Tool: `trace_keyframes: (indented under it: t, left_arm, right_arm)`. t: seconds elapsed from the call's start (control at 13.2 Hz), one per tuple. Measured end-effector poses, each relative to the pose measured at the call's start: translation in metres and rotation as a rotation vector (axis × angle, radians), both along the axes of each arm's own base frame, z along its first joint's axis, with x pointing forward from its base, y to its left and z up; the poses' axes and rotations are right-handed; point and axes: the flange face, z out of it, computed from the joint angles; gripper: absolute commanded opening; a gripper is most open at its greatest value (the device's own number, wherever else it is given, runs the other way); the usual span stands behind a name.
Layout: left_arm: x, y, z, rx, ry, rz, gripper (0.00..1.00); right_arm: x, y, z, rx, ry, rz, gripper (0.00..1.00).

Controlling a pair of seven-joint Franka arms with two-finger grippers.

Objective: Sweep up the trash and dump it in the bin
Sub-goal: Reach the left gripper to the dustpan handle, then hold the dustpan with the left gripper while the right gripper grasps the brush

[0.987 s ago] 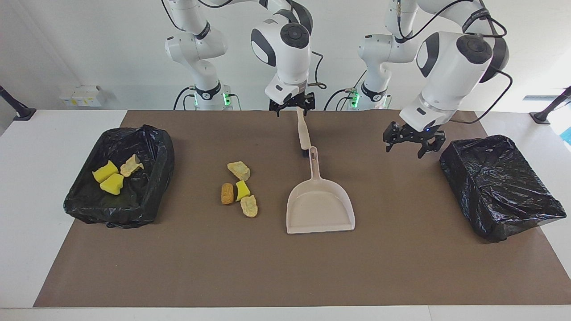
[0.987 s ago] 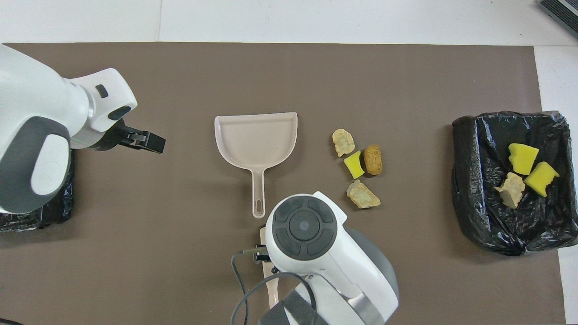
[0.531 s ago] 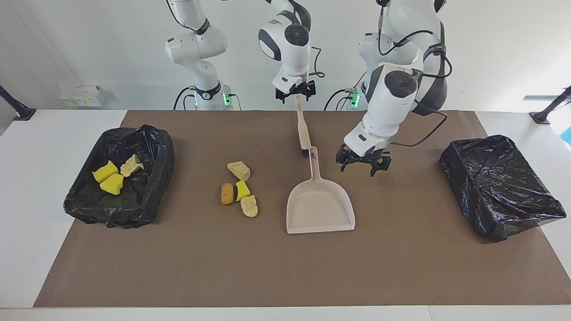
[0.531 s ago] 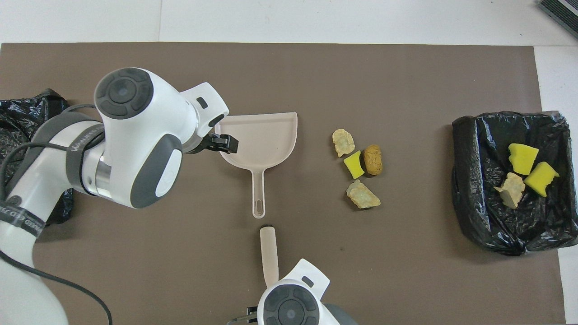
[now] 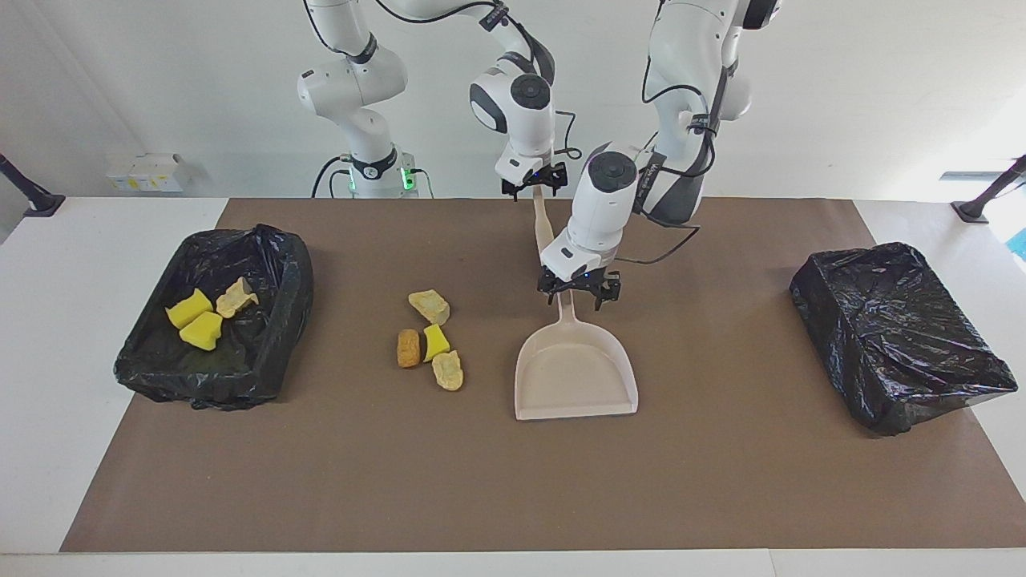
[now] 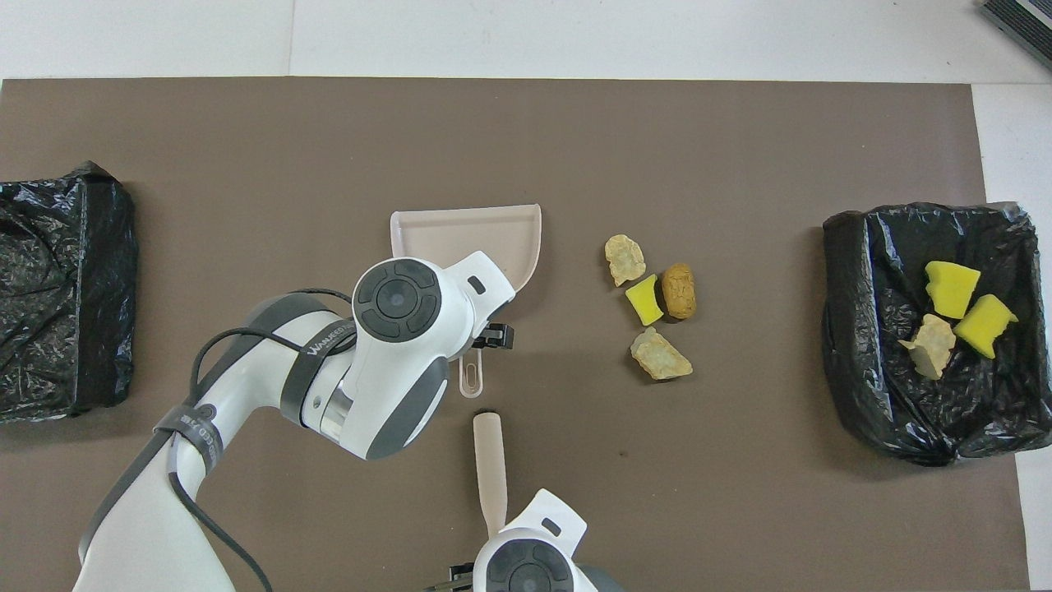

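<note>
Facing view: L tool (image 5: 571,295) sits frame centre, low over the handle of the beige dustpan (image 5: 577,377). Its fingers are spread wide, one each side of the handle. Can't tell if they touch it; nothing is gripped. R tool (image 5: 531,180) is top centre, at the upper end of the beige brush (image 5: 543,228); it's open, not clamped on it. Four loose trash chunks (image 5: 436,342) lie on the brown mat of the desk (image 5: 721,481), just left of the pan in frame. Three more chunks (image 5: 200,330) lie in the black-lined bin (image 5: 272,320) at frame left. A second lined bin (image 5: 898,336) is at frame right.

Overhead view: L tool (image 6: 486,337) is mid-frame over the pan's handle, and the wrist covers part of the dustpan (image 6: 460,230). The brush (image 6: 489,469) is bottom centre, its lower end under the R wrist; R tool itself is hidden. Loose trash (image 6: 643,300) is right of the pan. The bin with chunks (image 6: 863,329) is at frame right, the other bin (image 6: 66,279) at frame left.
</note>
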Motion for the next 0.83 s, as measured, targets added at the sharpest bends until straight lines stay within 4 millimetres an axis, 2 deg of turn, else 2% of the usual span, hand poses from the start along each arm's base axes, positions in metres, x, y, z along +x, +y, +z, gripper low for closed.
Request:
trace_keyframes:
  t: [0.08, 0.15, 0.23, 0.3, 0.46, 0.53, 0.61, 0.76, 0.83]
  left_arm:
    - [-0.0076, 0.0005, -0.0004, 0.004, 0.005, 0.012, 0.88]
    - [-0.0129, 0.0006, 0.0015, 0.004, 0.005, 0.021, 0.7]
    - [-0.0154, 0.0012, 0.0039, 0.003, 0.003, 0.033, 0.42]
    - [-0.016, 0.0016, 0.0055, 0.002, 0.002, 0.044, 0.36]
    - [-0.0166, 0.0019, 0.0064, 0.001, 0.001, 0.065, 0.36]
    - [-0.0166, 0.0017, 0.0066, -0.001, -0.001, 0.069, 0.36]
    - [-0.0164, 0.0015, 0.0069, -0.005, -0.005, 0.072, 0.36]
    - [-0.0158, 0.0011, 0.0073, -0.01, -0.011, 0.074, 0.37]
    - [-0.0158, 0.0012, 0.0072, -0.011, -0.012, 0.074, 0.44]
  right_arm:
    - [-0.0024, 0.0015, -0.0006, -0.001, 0.001, 0.003, 0.52]
    - [-0.0047, 0.0028, -0.0009, -0.002, 0.002, 0.008, 0.43]
    - [-0.0066, 0.0037, -0.0012, -0.003, 0.003, 0.011, 0.42]
    - [-0.0076, 0.0043, -0.0013, -0.003, 0.003, 0.013, 0.42]
    - [-0.0096, 0.0045, -0.0024, -0.005, 0.004, 0.016, 0.4]
    - [-0.0105, 0.0046, -0.0029, -0.006, 0.005, 0.018, 0.28]
    - [-0.011, 0.0046, -0.0033, -0.006, 0.005, 0.018, 0.02]
    - [-0.011, 0.0048, -0.0033, -0.005, 0.003, 0.017, 0.0]
    - [-0.0108, 0.0047, -0.0034, -0.005, 0.004, 0.015, 0.0]
